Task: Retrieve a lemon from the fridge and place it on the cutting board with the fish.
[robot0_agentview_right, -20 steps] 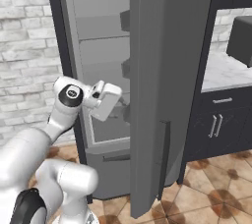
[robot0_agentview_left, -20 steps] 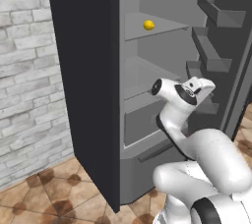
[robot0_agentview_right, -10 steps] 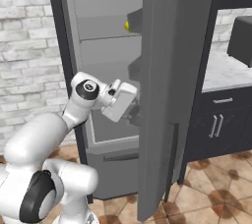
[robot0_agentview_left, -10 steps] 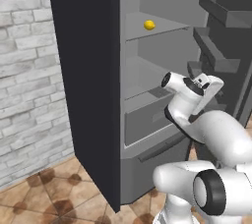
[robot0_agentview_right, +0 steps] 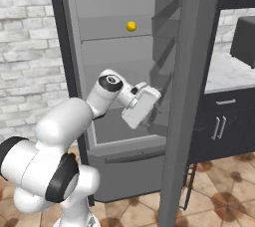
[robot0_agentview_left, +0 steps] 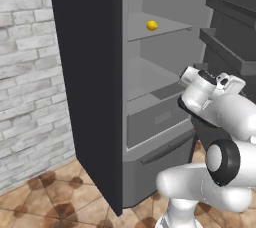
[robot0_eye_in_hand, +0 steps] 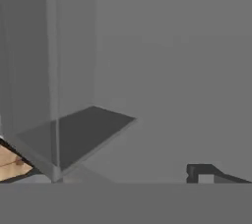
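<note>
Room: brick wall [robot0_agentview_left: 30,72] is standing to the left of the fridge [robot0_agentview_left: 90,72], and brown patterned floor tiles [robot0_agentview_right: 219,196] are spreading out below it.
Claw: the gripper [robot0_agentview_right: 142,105] is hanging in front of the fridge's lower shelves, at about the height of the drawer, close to the inner face of the open door [robot0_agentview_right: 184,96]; its fingers are hard to make out in the base views, but it is standing wide apart and is gripping nothing.
Hand view: one dark fingertip [robot0_eye_in_hand: 202,173] is showing at the bottom right, and the camera is looking at plain grey fridge panels, a flat grey ledge [robot0_eye_in_hand: 74,137] and a corner of tiled floor at the lower left.
Arm: the white arm [robot0_agentview_left: 215,112] is bending up from the base and reaching toward the fridge opening.
Lemon: the lemon [robot0_agentview_left: 152,25] is sitting on an upper shelf inside the fridge, well above the gripper and apart from it; in the right base view it [robot0_agentview_right: 131,26] is lying near the middle of that shelf.
Fridge: the door is standing open, with its racks [robot0_agentview_left: 225,37] facing the shelves, and the drawer [robot0_agentview_left: 155,122] is sitting shut below.
Beyond: dark cabinets [robot0_agentview_right: 224,121] with a pale counter [robot0_agentview_right: 226,74] are standing to the right of the door.
</note>
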{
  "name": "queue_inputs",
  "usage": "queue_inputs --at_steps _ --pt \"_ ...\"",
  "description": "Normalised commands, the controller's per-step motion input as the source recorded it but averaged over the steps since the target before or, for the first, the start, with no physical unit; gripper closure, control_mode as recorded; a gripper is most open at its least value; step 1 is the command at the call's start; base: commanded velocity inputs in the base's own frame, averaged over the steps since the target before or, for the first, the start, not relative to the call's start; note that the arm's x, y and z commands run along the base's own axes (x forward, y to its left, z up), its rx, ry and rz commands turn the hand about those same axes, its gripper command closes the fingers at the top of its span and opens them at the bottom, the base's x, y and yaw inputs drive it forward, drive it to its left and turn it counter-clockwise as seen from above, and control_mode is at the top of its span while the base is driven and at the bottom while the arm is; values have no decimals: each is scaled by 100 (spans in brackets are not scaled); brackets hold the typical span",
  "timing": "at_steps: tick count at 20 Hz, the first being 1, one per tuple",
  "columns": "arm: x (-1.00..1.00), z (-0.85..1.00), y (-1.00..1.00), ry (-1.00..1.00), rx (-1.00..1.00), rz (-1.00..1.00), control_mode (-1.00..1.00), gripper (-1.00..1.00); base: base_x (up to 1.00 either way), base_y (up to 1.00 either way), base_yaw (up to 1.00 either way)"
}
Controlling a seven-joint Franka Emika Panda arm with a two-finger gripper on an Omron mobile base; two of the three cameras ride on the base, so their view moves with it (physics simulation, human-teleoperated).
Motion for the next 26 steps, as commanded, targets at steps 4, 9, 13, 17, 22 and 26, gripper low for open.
queue_inputs --at_steps 4,9,13,17,22,26 --pt "55 -7 -100 -3 6 9 -100 -100 0 0 0" --pt "43 0 -100 -6 0 12 -100 -100 0 0 0" --pt "53 0 -99 -11 0 17 -100 -100 0 0 0" --pt "62 0 -97 -16 1 21 -100 -100 0 0 0" --pt "-1 11 -50 -17 9 21 -100 -100 0 0 0" --pt "-26 9 81 0 1 7 -100 -100 0 0 0"
